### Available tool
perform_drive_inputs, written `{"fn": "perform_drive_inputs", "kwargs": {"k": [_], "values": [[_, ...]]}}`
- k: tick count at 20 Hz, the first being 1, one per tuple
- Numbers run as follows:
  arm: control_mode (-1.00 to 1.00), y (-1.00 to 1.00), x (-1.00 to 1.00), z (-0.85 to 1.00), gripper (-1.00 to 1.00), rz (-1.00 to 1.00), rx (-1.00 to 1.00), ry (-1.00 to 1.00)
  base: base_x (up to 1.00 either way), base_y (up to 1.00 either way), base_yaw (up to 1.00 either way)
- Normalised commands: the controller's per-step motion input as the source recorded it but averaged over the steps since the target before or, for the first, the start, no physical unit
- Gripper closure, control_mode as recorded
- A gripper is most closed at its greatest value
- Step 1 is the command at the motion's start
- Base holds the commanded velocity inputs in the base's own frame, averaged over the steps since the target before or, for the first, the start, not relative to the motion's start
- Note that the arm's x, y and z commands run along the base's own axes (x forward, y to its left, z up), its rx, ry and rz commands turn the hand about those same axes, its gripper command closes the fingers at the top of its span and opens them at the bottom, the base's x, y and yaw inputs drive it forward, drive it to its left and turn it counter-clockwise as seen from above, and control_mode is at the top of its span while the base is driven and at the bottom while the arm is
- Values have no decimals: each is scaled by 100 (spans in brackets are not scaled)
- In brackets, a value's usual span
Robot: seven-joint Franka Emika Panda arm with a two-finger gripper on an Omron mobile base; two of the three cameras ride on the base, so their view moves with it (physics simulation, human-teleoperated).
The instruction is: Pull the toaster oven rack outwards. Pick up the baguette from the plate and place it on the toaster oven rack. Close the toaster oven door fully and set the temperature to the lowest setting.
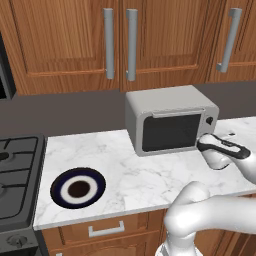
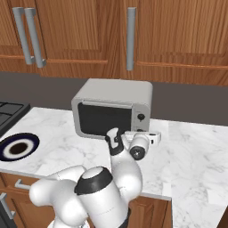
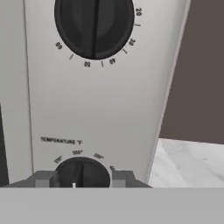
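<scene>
two pincer (image 3: 81, 180) fingertips flank temperature knob (image 3: 83, 173), lower half cut off; grip unclear.

Matt grey metal toaster oven (image 1: 170, 117), dark glass door (image 1: 171, 131), marble counter (image 1: 125, 165)

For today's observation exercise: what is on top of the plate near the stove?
Nothing lies on the plate: its dark brown centre and white ring are bare. The toaster oven door is shut, and its dark glass hides whatever is inside.

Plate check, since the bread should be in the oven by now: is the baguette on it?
No, the plate in the left base view shows its bare brown centre, nothing on it.
</scene>
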Motion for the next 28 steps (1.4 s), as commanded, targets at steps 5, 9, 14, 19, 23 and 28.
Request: {"fn": "perform_drive_inputs", "kwargs": {"k": [5, 9, 14, 19, 23, 28], "values": [[-100, -18, -50, -50, 100, 0, -10, 0, 0, 0, 0], [-100, -13, -30, -58, 100, 0, -9, 0, 0, 0, 0], [-100, -49, -3, -7, 100, 0, -7, 0, 0, 0, 0], [-100, -66, -5, 0, 100, 0, -7, 0, 0, 0, 0], [-100, -53, -8, -3, 100, 0, -12, 0, 0, 0, 0], [-100, -29, -4, -6, 100, 0, -15, 3, 0, 0, 0]]}}
